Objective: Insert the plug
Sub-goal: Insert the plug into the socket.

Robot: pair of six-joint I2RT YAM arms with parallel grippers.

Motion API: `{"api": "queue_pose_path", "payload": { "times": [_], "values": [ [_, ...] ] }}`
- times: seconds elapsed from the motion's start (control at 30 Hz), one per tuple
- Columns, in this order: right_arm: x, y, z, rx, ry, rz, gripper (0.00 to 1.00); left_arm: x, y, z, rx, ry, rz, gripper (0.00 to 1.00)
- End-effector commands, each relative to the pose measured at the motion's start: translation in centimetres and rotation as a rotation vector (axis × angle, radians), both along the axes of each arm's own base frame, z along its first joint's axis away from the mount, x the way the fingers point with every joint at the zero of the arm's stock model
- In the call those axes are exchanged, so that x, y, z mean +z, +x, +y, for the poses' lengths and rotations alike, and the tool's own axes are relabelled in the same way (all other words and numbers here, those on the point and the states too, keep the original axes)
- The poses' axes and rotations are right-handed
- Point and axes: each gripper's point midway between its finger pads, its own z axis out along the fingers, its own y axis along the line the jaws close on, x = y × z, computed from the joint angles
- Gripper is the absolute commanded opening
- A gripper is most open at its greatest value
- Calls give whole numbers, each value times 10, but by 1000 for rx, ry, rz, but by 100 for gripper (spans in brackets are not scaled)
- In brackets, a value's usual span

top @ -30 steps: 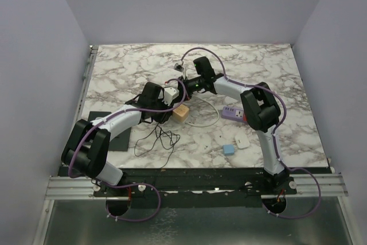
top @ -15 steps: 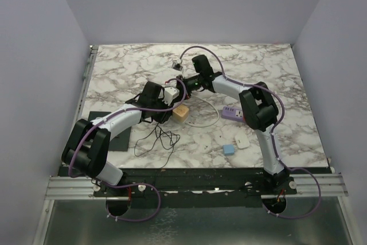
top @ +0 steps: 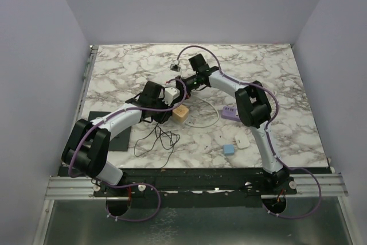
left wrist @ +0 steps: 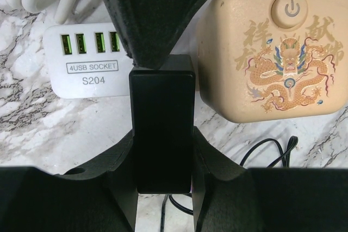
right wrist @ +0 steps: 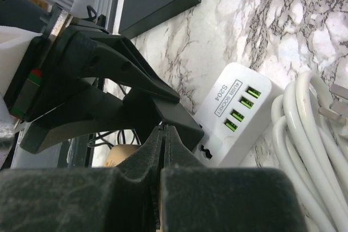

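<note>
Plug [left wrist: 162, 129] tip behind right end effector [right wrist: 163, 137]

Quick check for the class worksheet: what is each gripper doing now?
Left gripper: closed on the plug.
Right gripper: closed, apparently empty.

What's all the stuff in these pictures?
marble table: one, white-grey, underneath everything
white four-port USB box: one, white, mid-table
beige dragon cube socket: one, beige, beside the USB box
black rectangular plug: one, black, gripped beside the cube
white coiled cable: one, white, by the USB box
thin black cable: one, black, near-left
purple power strip: one, purple, right side
small square blocks: two, blue and white, near-right
black flat box: one, black, near-left
left fingers: two, black, holding the plug
right fingers: two, black, pressed together
</note>
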Motion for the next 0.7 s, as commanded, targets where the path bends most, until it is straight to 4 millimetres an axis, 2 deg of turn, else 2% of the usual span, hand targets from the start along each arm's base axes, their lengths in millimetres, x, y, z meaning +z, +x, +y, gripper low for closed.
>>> {"api": "queue_pose_path", "payload": {
  "times": [0.0, 0.13, 0.3, 0.43, 0.53, 0.67],
  "values": [
    [-29, -2, -9, -1, -89, 28, 1, 1, -6, -2, -25, 12, 32, 0],
    [-38, 0, -13, -8, -132, 6, 1, 7, -1, -4, -9, 10, 26, 1],
    [-39, 8, -10, -44, -140, -21, 1, 22, 6, -8, 14, -5, 22, 32],
    [-36, 20, -9, -101, -143, -40, 1, 31, 6, -10, 23, -20, 24, 45],
    [-31, 26, -11, -131, -135, -44, 1, 39, 6, -12, 31, -42, 25, 67],
    [-24, 29, -13, -149, -118, -44, 1, 36, -1, -13, 17, -51, 47, 70]
  ]
}}
